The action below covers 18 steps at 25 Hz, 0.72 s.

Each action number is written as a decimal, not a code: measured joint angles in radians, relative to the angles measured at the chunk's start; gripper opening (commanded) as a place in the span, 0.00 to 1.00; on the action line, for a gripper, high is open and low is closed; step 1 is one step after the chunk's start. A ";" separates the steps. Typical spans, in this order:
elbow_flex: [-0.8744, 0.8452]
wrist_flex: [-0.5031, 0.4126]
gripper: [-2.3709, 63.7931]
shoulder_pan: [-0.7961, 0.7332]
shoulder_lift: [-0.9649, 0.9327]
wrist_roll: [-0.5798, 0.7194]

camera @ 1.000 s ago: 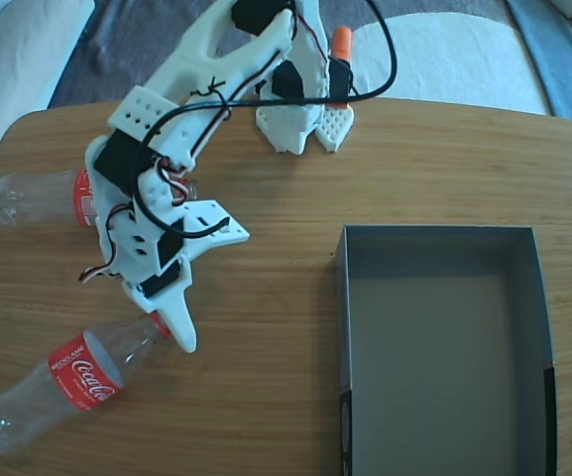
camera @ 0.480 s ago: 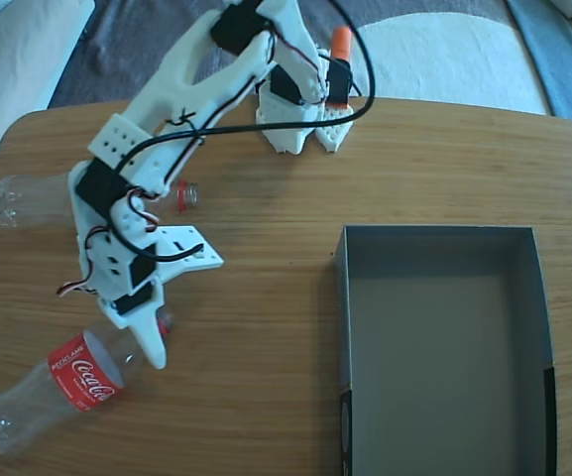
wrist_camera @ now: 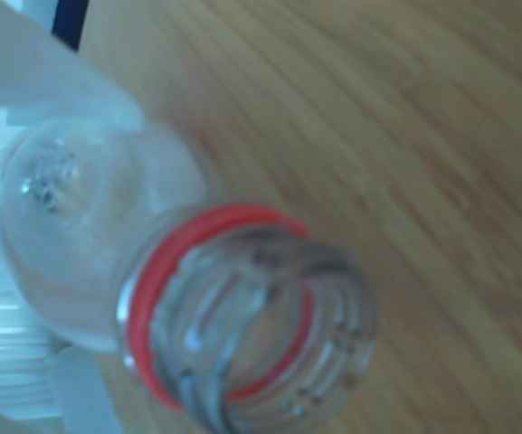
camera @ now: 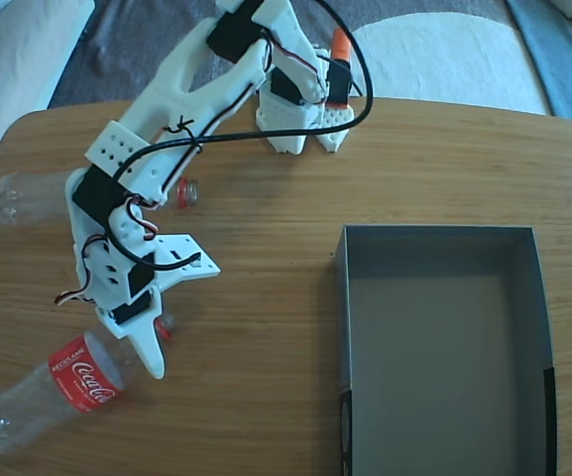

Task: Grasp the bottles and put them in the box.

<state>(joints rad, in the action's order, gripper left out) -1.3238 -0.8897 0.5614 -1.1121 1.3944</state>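
Note:
Two clear Coca-Cola bottles lie on the wooden table. In the fixed view one bottle [camera: 53,387] lies at the lower left, neck pointing up-right. The other bottle [camera: 26,196] lies at the upper left, its middle hidden behind the arm and its neck sticking out on the right. My gripper [camera: 167,332] is open over the lower bottle's neck, with one white finger [camera: 150,355] alongside it. The wrist view shows that bottle's open mouth and red ring [wrist_camera: 242,316] close up, with a white finger [wrist_camera: 57,86] at the upper left. The dark box [camera: 342,327] stands empty on the right.
The arm's white base [camera: 300,124] is fixed at the table's far edge. Bare wood [camera: 266,347] lies between the lower bottle and the box. The table's left edge curves close to both bottles' bottoms.
The arm has swung left and down, bringing the gripper from beside the lower bottle's neck to over it. The upper bottle's neck has come out from behind the arm.

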 measured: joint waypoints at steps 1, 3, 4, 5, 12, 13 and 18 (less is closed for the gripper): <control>0.000 0.000 0.72 -0.002 0.000 0.000; 0.000 0.000 0.72 -0.009 0.000 0.000; -0.006 0.000 0.72 -0.012 0.000 0.000; -0.015 0.000 0.72 -0.014 0.000 0.000; -0.052 0.000 0.72 -0.015 0.002 0.000; -0.057 0.000 0.72 -0.015 0.005 0.000; -0.086 0.000 0.72 -0.005 0.006 -0.002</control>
<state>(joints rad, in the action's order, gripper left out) -1.4097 -0.8897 0.5568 -1.1060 1.3929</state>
